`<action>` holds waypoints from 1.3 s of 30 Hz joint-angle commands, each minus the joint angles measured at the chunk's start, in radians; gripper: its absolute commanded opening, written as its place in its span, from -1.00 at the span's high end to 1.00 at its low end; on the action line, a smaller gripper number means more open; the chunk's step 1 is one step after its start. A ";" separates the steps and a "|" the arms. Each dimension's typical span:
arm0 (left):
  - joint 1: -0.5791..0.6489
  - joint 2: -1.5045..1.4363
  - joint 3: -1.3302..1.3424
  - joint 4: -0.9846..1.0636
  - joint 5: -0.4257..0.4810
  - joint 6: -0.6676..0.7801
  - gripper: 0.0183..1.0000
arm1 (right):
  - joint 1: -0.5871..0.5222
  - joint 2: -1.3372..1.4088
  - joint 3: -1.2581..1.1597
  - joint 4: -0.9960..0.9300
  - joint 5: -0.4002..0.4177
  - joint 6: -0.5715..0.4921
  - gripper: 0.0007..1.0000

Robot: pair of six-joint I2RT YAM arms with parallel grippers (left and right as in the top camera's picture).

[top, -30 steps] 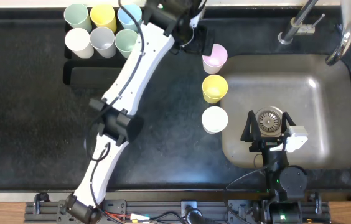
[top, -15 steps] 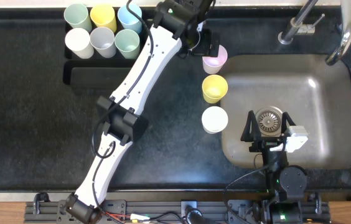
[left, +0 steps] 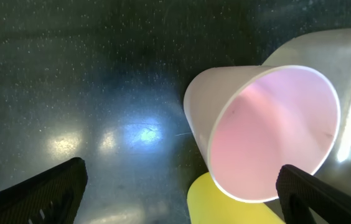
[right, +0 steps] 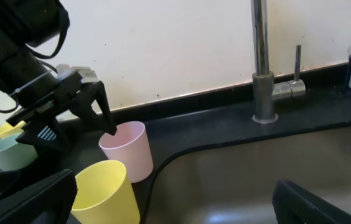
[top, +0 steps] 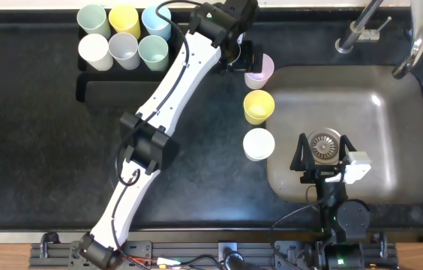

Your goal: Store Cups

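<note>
A pink cup (top: 259,69) stands upright on the black counter by the sink's corner, with a yellow cup (top: 259,106) and a white cup (top: 259,143) in a row nearer to me. My left gripper (top: 243,56) hovers open at the pink cup's (left: 269,130) rim and holds nothing; the cup lies ahead between its spread fingers (left: 38,193). From the right wrist view, that left gripper (right: 98,109) hangs just left of the pink cup (right: 127,149), behind the yellow cup (right: 104,190). My right gripper (top: 322,150) rests open over the sink drain.
A black rack (top: 114,88) at the back left holds several upright cups in green, yellow, blue and white (top: 124,46). The steel sink (top: 391,112) fills the right side, with a tap (right: 261,56) behind it. Bare counter lies left of the cup row.
The left arm has swung right from the rack side, bringing its gripper closer over the pink cup. The cups and the right arm have not moved.
</note>
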 commanded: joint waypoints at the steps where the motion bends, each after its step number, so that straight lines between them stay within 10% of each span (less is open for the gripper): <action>1: -0.001 0.040 -0.009 0.017 0.013 -0.014 -1.00 | -0.002 -0.007 -0.013 0.005 -0.007 0.004 -1.00; 17: 0.002 0.065 0.008 0.063 -0.021 -0.017 -0.93 | -0.002 -0.007 -0.013 0.005 -0.007 0.004 -1.00; 18: 0.003 0.065 0.018 0.063 -0.024 -0.014 -0.83 | -0.002 -0.007 -0.013 0.005 -0.007 0.004 -1.00; 20: 0.011 0.063 0.034 0.062 -0.032 -0.014 0.29 | -0.002 -0.007 -0.013 0.005 -0.007 0.004 -1.00; 23: 0.021 0.062 0.033 0.053 -0.032 -0.018 0.96 | -0.002 -0.007 -0.013 0.005 -0.007 0.004 -0.99; 39: 0.203 -0.326 0.033 -0.060 -0.070 -0.046 0.96 | -0.002 -0.007 -0.013 0.005 -0.007 0.004 -0.99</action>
